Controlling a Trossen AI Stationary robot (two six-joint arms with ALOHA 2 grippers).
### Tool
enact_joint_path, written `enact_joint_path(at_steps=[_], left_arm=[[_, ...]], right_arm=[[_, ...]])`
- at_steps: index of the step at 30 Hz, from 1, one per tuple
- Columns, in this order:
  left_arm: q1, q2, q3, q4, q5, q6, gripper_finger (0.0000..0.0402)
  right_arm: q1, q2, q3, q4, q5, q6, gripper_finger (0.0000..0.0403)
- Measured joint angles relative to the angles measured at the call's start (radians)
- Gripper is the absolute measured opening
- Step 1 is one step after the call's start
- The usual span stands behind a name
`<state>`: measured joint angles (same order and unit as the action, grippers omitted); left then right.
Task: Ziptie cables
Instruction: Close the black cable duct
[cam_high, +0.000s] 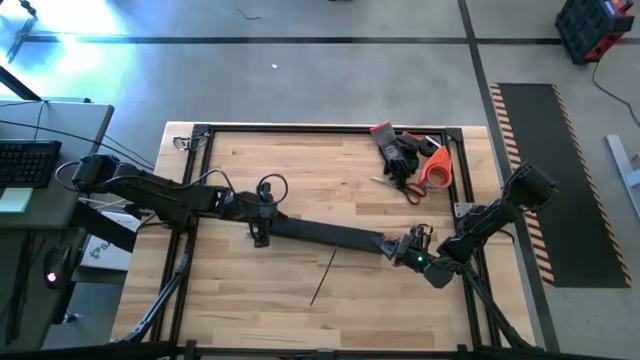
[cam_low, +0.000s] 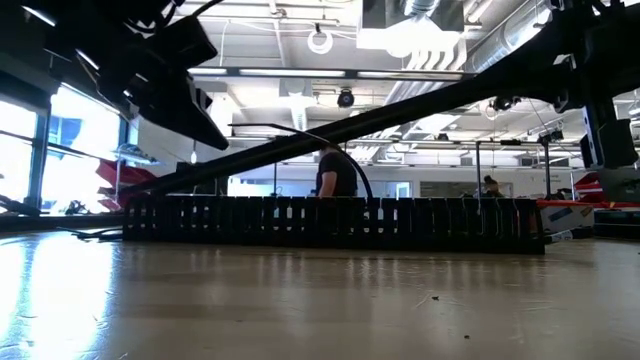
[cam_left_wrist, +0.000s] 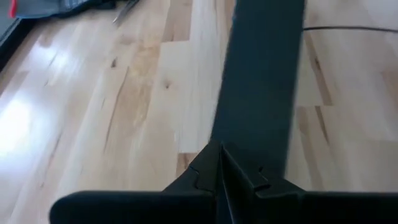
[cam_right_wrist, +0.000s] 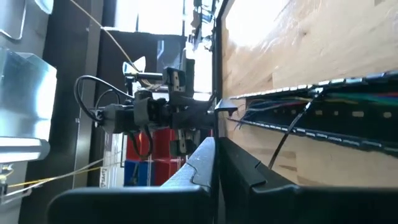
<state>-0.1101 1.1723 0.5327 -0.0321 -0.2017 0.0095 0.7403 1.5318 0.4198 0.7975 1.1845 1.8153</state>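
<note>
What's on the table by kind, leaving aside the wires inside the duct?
Black slotted duct: 1
Flat black strip: 1
Orange tape roll: 1
Black glove heap: 1
Thin dark strand: 1
Pair of scissors: 1
Total: 6

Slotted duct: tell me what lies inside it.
Coloured cables, green and blue among them, run along inside the slotted duct. From above, the flat black strip covers it, so the rest of its inside is hidden.

A slotted duct is lying across the middle of the table, between my left gripper and my right gripper. Gloves and a tape roll are sitting behind, toward my right.
</note>
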Motion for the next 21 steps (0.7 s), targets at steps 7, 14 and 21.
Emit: enact_joint_path(at_steps=[7,14,21], left_arm=[[0.019,0.001,0.0,0.009,0.043,0.002,0.0],[0.018,0.001,0.0,0.019,0.069,0.0,0.0],[0.018,0.001,0.0,0.032,0.118,-0.005,0.0]], right_arm=[[0.0,0.0,0.0,-0.008,-0.008,0.001,0.0],[0.0,0.0,0.0,-0.01,-0.008,0.004,0.0],[0.0,0.0,0.0,-0.011,-0.017,0.021,0.0]])
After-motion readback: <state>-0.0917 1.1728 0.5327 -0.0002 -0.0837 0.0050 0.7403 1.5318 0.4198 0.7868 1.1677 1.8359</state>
